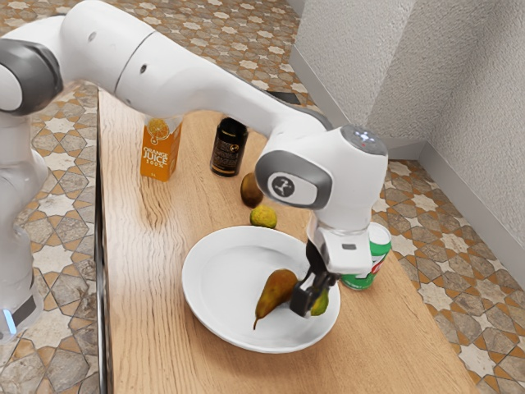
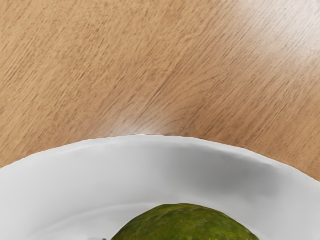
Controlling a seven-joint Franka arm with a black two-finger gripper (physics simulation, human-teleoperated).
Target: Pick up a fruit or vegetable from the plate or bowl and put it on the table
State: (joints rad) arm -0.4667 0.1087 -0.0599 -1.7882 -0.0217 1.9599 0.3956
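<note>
The black gripper (image 1: 308, 297) is low over the exterior view's right part of the white plate (image 1: 215, 287), right at a green fruit (image 1: 321, 304) that it partly hides. Whether it holds the fruit cannot be told. Beside it, a brown-green pear (image 1: 276, 293) lies in the plate, its stem toward the plate's near rim. In the wrist view the green fruit (image 2: 185, 222) shows large at the lower edge, inside the curved wall of the plate (image 2: 150, 160).
On the wooden table (image 1: 148, 287) beyond the plate are a yellow-green fruit (image 1: 263, 217), a brown fruit (image 1: 251, 190), a dark bottle (image 1: 228, 148) and an orange juice carton (image 1: 160, 149). A green can (image 1: 359, 277) stands close to the hand, beside the plate.
</note>
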